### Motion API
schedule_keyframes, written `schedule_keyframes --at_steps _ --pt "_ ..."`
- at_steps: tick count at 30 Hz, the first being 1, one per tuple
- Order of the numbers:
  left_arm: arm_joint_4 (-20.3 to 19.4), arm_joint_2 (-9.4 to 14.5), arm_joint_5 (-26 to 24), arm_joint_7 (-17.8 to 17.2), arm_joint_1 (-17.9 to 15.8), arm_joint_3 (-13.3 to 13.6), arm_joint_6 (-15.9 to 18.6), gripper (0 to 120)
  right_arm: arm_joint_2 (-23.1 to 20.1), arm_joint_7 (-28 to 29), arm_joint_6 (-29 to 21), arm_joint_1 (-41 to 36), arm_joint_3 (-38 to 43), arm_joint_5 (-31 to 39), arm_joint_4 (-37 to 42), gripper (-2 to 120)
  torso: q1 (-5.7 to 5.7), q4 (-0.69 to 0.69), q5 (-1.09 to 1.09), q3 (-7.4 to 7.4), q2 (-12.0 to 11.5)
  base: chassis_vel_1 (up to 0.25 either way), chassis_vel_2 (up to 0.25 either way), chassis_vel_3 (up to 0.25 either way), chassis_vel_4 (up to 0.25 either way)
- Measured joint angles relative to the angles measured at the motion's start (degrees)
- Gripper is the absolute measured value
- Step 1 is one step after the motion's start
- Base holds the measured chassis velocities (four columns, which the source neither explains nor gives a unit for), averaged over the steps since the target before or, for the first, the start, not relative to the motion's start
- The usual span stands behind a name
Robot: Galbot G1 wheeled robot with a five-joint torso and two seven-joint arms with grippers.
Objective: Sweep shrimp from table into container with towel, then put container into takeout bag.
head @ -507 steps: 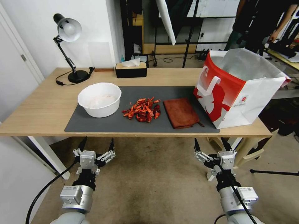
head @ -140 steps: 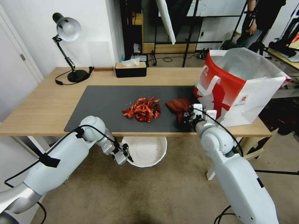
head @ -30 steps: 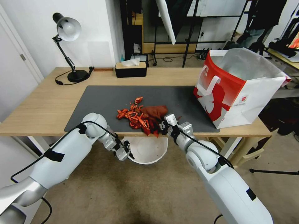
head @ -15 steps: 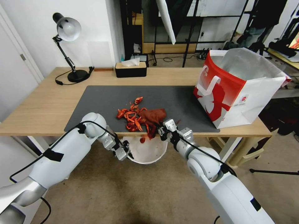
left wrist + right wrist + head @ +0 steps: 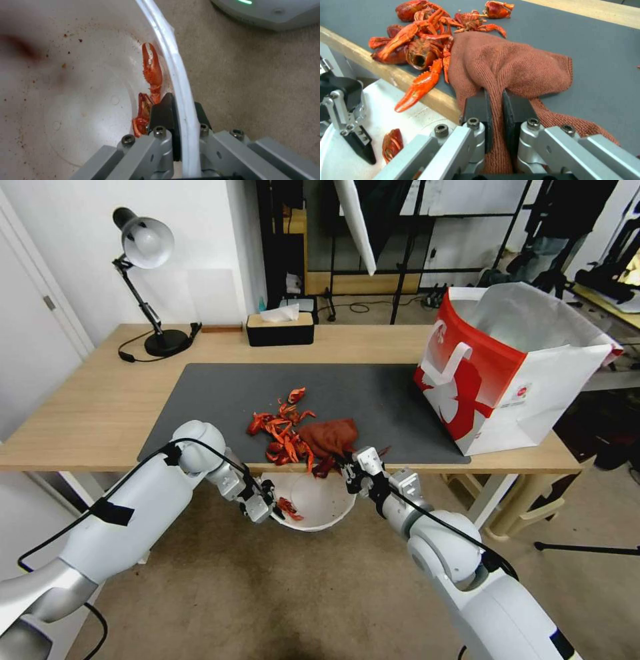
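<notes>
The counter (image 5: 87, 407) carries the takeout bag (image 5: 507, 373) at its right end. Below its near edge the left gripper (image 5: 272, 508), fingers clamped on the rim, holds the container (image 5: 327, 507). The right gripper (image 5: 495, 110) pinches the towel (image 5: 328, 436) beside the shrimp (image 5: 280, 430).

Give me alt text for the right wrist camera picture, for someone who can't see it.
The right gripper pinches a rust-red towel on the dark mat at the table edge, with red shrimp piled beside it and one claw overhanging. Below the edge sits the white container, a shrimp piece inside, its rim held by the left gripper.
</notes>
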Motion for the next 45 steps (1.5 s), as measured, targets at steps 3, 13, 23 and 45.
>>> schedule_keyframes --at_steps 3,13,23,45 --pt "-0.01 0.09 -0.01 -0.02 0.02 -0.01 -0.03 0 -0.15 -0.2 0.2 -0.83 0.37 -0.17 0.34 6 0.0 0.0 0.0 0.0 0.0 0.0 0.0 0.0 0.0" --pt "-0.2 0.66 -0.15 -0.06 -0.04 -0.05 -0.09 0 -0.63 -1.37 0.88 -3.69 1.68 -0.76 1.96 6 0.0 0.0 0.0 0.0 0.0 0.0 0.0 0.0 0.0" --pt "-0.2 0.75 -0.17 -0.11 0.0 -0.08 -0.19 0 -1.56 -2.35 1.14 -6.89 2.3 -1.55 4.4 6 -0.01 0.0 0.0 0.0 0.0 0.0 0.0 0.0 0.0" --pt "0.09 0.59 -0.11 -0.27 0.06 -0.09 -0.64 0 -2.86 -4.37 2.7 -12.64 5.58 -3.19 7.75 6 0.0 0.0 0.0 0.0 0.0 0.0 0.0 0.0 0.0"
